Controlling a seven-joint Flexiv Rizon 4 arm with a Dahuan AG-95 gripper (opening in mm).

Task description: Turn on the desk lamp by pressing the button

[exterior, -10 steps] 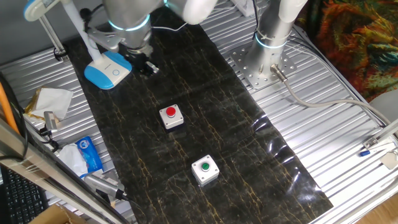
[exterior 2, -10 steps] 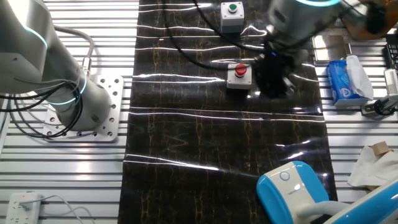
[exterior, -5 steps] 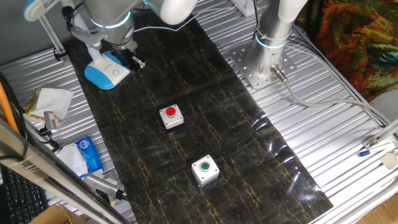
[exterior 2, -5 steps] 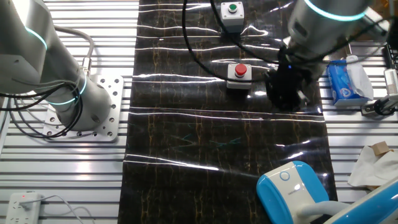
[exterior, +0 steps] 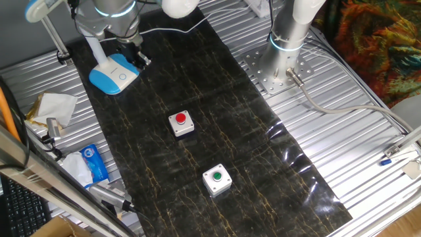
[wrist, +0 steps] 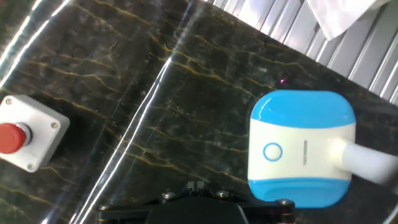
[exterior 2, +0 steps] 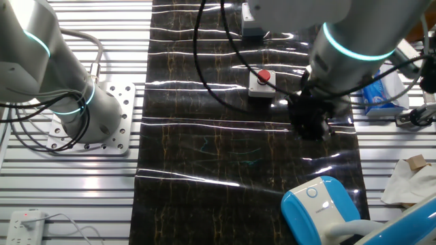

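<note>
The desk lamp's blue base with its white top plate [exterior: 113, 74] stands at the far left corner of the black mat. Its button [exterior: 122, 76] is a small ringed circle on the plate. The base [exterior 2: 320, 207] and button [exterior 2: 312, 192] also show in the other fixed view, and in the hand view the base [wrist: 303, 146] lies at the right with the button [wrist: 272, 152]. My gripper [exterior: 138, 58] hovers just right of the base, above the mat [exterior 2: 310, 124]. In the hand view its fingertips [wrist: 198, 185] meet, shut on nothing, left of the button.
A red push button box [exterior: 181, 121] and a green one [exterior: 216, 178] sit on the mat [exterior: 197, 99]. A second arm's base [exterior: 279, 66] stands at the right. A tissue pack [exterior: 92, 164] and crumpled paper [exterior: 52, 105] lie left of the mat.
The gripper has moved across the mat away from the red button box toward the lamp base, and now hangs close beside it. The lamp and button boxes have not moved.
</note>
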